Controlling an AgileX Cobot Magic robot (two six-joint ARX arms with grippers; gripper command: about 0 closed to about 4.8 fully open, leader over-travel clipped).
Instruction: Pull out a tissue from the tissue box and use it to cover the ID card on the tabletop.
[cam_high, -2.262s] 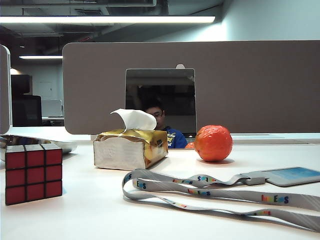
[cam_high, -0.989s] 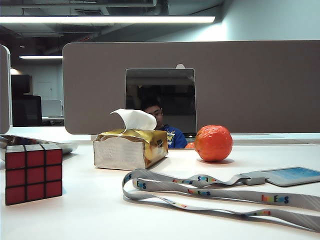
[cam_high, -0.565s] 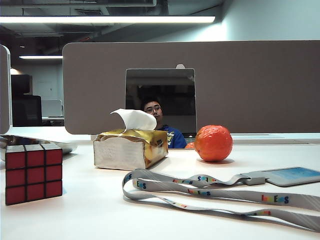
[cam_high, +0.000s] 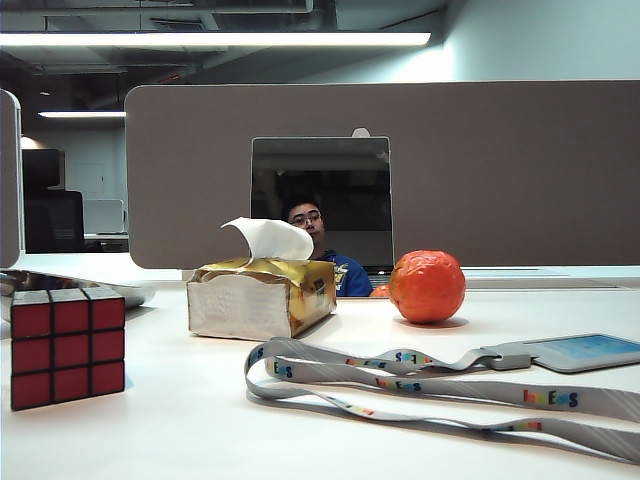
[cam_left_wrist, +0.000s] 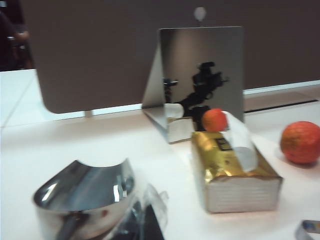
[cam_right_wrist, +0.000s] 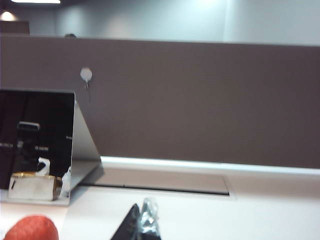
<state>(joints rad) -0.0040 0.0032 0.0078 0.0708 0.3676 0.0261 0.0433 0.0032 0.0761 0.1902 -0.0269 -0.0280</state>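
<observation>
The tissue box (cam_high: 260, 297), gold on top with whitish sides, stands on the white tabletop (cam_high: 180, 420) left of centre. A white tissue (cam_high: 268, 238) sticks up from its slot. The light blue ID card (cam_high: 585, 350) lies flat at the right, and its grey lanyard (cam_high: 420, 385) loops across the front. Neither gripper shows in the exterior view. In the blurred left wrist view my left gripper (cam_left_wrist: 144, 220) looks shut and empty, short of the tissue box (cam_left_wrist: 235, 175) and tissue (cam_left_wrist: 241, 142). My right gripper (cam_right_wrist: 141, 224) is shut and empty, with its tips over bare table.
An orange (cam_high: 427, 286) sits between the box and the card. A red-faced puzzle cube (cam_high: 67, 345) stands at the front left. A shiny metal bowl (cam_left_wrist: 85, 192) lies close beside my left gripper. A standing mirror (cam_high: 320, 200) and a grey divider (cam_high: 500, 170) close off the back.
Nothing on the table has moved. Only the person's head seen in the mirror has shifted slightly.
</observation>
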